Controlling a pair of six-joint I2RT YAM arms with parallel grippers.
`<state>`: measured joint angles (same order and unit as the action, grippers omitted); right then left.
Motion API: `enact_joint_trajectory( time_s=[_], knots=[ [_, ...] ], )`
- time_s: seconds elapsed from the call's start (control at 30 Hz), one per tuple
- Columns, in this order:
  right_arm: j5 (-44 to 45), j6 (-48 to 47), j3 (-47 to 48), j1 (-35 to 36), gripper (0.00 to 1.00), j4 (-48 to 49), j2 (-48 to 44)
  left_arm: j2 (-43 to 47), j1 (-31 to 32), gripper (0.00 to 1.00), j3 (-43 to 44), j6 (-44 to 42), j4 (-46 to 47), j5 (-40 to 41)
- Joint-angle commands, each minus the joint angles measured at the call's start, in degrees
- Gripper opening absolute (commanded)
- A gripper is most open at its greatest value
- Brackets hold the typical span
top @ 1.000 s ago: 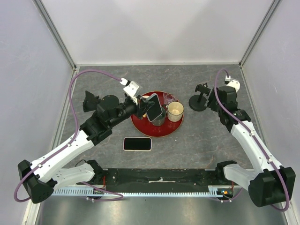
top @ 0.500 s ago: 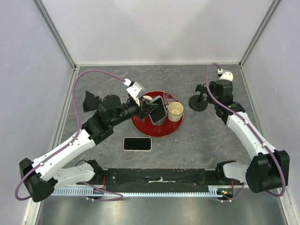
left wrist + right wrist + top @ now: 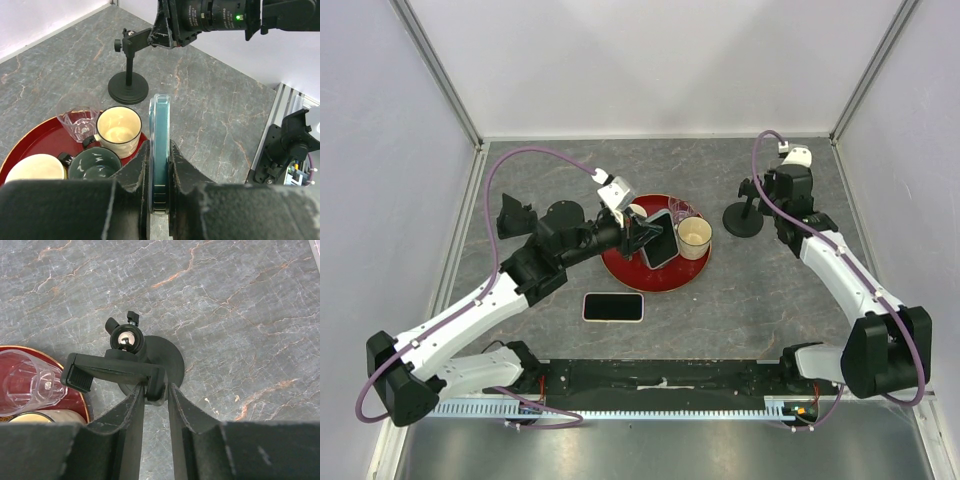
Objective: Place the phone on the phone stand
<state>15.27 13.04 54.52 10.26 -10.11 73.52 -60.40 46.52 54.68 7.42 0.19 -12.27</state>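
My left gripper (image 3: 160, 150) is shut on the phone (image 3: 160, 125), a teal-edged handset in a clear case, seen edge-on between the fingers. From above, the phone (image 3: 662, 238) hangs tilted over the red tray (image 3: 625, 276), with the left gripper (image 3: 645, 234) on its left side. The black phone stand (image 3: 743, 218) stands at the back right, its clamp facing the tray. My right gripper (image 3: 156, 387) has narrowed around the right end of the phone stand's (image 3: 112, 371) clamp bar. The left finger touches the bar and the right finger is almost against it. The right gripper (image 3: 766, 196) sits just to the right of the stand.
The tray holds a cream mug (image 3: 694, 236), a dark green mug (image 3: 95, 164), a clear glass (image 3: 77, 120) and a white cup (image 3: 35, 167). A second phone (image 3: 613, 307) lies flat in front of the tray. Black fixtures (image 3: 517, 215) sit at the left.
The right gripper moved forward onto the stand's clamp and its jaws narrowed. The left arm carried the phone a little to the right over the tray.
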Motion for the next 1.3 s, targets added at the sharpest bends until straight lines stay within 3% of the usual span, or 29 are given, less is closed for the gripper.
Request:
enact_joint_trajectory(
  time_s=[0.0,0.07,0.1,0.3,0.53,0.63,0.87,0.97,1.0,1.03,1.1,1.27],
  knots=[
    [-0.5,-1.0,3.0,-0.2,0.29,2.9,1.2,-0.5,0.1,0.02,1.6,1.8,6.5,-2.3],
    [-0.5,-1.0,3.1,-0.2,0.15,2.4,1.7,-0.9,0.1,0.02,1.5,1.4,6.7,-2.7],
    [0.0,-1.1,3.1,-0.2,0.0,2.4,1.8,-1.2,0.1,0.02,1.3,1.1,6.8,-3.0],
    [0.5,-1.4,1.5,-0.2,0.0,-1.9,-2.6,-4.0,0.2,0.02,0.7,0.9,13.0,-8.5],
    [-6.4,-4.1,1.8,-0.3,0.0,-6.8,-4.7,-17.1,0.1,0.02,12.5,4.7,24.5,-19.4],
    [-10.2,-4.7,2.3,-0.4,0.0,-9.8,-5.1,-20.4,0.1,0.02,16.4,1.6,27.3,-26.4],
    [-10.8,-4.2,-1.6,-0.4,0.0,-11.4,-9.9,-27.7,-0.1,0.02,22.0,-10.0,29.5,-34.6],
    [-10.7,-3.3,-1.6,-0.4,0.17,-12.0,-11.3,-30.6,-0.8,0.02,24.8,-10.8,31.1,-40.7],
    [-10.5,-2.9,-1.4,-0.4,0.4,-12.5,-11.9,-31.9,-0.8,0.02,25.4,-10.8,31.6,-41.8],
    [-10.3,-2.2,-0.8,-0.4,0.45,-13.1,-12.1,-32.6,-1.1,0.02,26.1,-11.3,31.6,-43.8],
    [-10.3,-1.4,-0.1,-0.4,0.52,-15.9,-12.8,-34.2,-1.5,0.02,28.6,-11.7,30.9,-45.7],
    [-6.7,1.8,0.8,-0.4,0.58,-21.7,-15.7,-39.7,-3.4,0.02,33.6,-10.7,30.7,-51.0]
  ],
)
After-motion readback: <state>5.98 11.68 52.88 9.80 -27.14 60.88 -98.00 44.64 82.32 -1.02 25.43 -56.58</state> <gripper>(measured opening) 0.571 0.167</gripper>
